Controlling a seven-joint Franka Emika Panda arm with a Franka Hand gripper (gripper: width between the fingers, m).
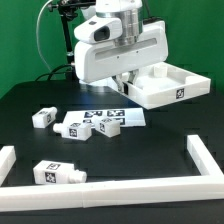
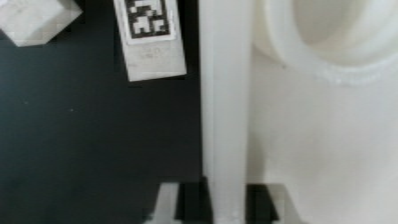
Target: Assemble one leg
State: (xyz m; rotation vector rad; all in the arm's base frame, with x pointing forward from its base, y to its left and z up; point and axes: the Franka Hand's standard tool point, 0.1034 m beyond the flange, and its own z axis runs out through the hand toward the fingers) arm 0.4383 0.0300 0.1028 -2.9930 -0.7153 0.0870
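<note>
Four white legs with tags lie on the black table in the exterior view: one (image 1: 42, 117) at the left, two (image 1: 75, 128) beside the marker board (image 1: 108, 120), one (image 1: 58, 172) near the front. My gripper (image 1: 124, 88) is down at the near-left rim of the large white square panel (image 1: 170, 85). In the wrist view the gripper (image 2: 226, 196) straddles the panel's upright rim (image 2: 228, 100), with both pads against it. A tagged leg (image 2: 151, 40) and the corner of another white piece (image 2: 36, 20) lie beside the panel.
A white U-shaped fence (image 1: 100, 188) borders the front and sides of the table. The arm's white body (image 1: 115, 45) hangs over the panel's left part. A round hole (image 2: 338, 40) shows in the panel.
</note>
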